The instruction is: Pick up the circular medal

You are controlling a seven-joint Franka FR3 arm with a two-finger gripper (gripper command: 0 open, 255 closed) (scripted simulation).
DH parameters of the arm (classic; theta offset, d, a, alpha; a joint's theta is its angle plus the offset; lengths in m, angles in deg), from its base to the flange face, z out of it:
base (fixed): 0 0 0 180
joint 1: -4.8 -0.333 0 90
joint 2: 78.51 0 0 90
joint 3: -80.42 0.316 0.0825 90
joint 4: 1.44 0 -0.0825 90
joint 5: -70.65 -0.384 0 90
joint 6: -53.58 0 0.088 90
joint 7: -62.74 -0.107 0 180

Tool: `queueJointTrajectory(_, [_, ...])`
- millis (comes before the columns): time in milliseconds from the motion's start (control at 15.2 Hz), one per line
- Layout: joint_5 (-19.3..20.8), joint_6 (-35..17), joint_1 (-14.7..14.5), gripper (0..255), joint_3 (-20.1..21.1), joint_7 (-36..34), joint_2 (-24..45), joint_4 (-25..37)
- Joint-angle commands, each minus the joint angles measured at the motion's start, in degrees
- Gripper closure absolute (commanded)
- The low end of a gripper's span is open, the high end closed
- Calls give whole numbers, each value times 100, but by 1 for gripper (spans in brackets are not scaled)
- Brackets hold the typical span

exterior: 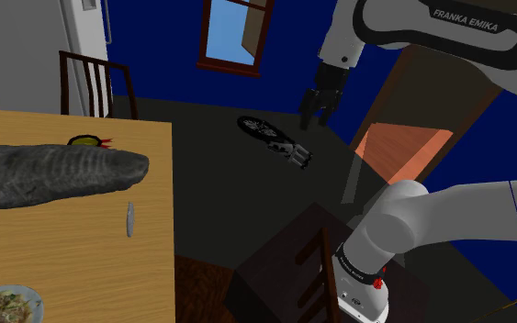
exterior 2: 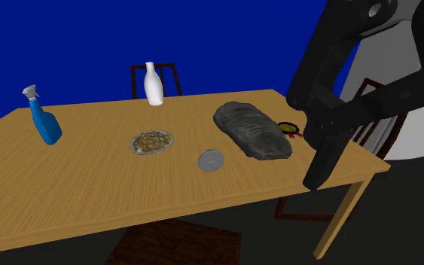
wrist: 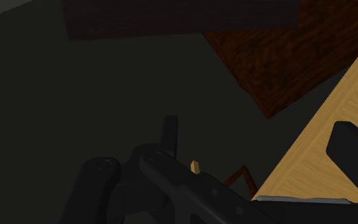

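Note:
A small yellow and red object (exterior: 87, 141) lies on the wooden table (exterior: 73, 266), beside a long grey rock-like lump (exterior: 54, 172). In the second exterior view the object (exterior 2: 288, 128) peeks out beside that lump (exterior 2: 252, 129), near the table's right edge. The medal, a silver round disc (exterior 2: 211, 160), rests nearer the table's front; in the shoulder view this disc (exterior: 129, 218) looks thin and edge-on. My gripper (exterior: 316, 116) hangs open over the dark floor, well off the table and far from the medal. It holds nothing.
On the table stand a blue spray bottle (exterior 2: 46, 124), a white bottle (exterior 2: 154, 84) and a plate of food (exterior 2: 151, 141). Chairs stand at the table's far side (exterior: 91, 84) and by my stand (exterior: 316, 275). A black object (exterior: 275, 138) lies on the floor under the gripper.

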State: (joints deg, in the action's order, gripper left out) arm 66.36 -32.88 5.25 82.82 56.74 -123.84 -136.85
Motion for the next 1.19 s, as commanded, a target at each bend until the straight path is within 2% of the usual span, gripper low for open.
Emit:
queueJointTrajectory(0, [0, 0, 0, 0, 0, 0, 0, 0])
queueJointTrajectory(660, [-778, -1335, -194, 0, 1320, -1623, 756, -375])
queueJointTrajectory(1122, [-959, -2335, -179, 0, 2258, -2790, 1849, -126])
